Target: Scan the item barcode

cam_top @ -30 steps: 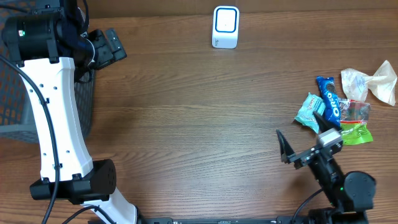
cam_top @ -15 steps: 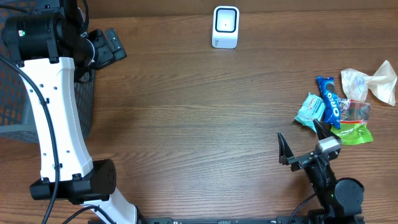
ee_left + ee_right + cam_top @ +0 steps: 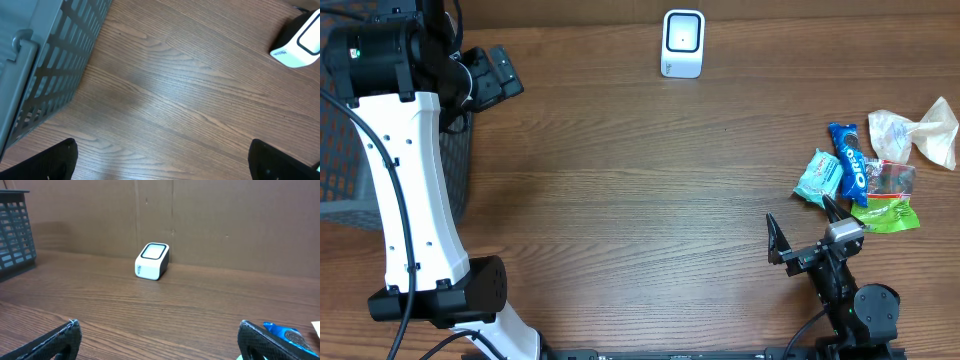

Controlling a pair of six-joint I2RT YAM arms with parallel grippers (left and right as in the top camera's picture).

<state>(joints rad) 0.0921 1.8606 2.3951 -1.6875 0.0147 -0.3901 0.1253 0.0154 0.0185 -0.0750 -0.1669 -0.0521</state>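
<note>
The white barcode scanner (image 3: 682,43) stands at the back middle of the table; it also shows in the right wrist view (image 3: 152,261) and at the corner of the left wrist view (image 3: 300,40). Several snack items lie at the right: a blue cookie pack (image 3: 849,162), a teal packet (image 3: 817,177), a green packet (image 3: 888,213) and a crumpled white bag (image 3: 920,133). My right gripper (image 3: 799,212) stands open just in front of and left of them, with nothing in it. My left gripper (image 3: 162,150) is open over bare wood at the far left.
A dark mesh basket (image 3: 340,150) sits at the left edge, under the left arm, and shows as the basket (image 3: 45,65) in the left wrist view. A brown cardboard wall (image 3: 200,215) backs the table behind the scanner.
My right gripper has drawn back a little toward the table's front edge, still open. The left arm and the items have not moved.
</note>
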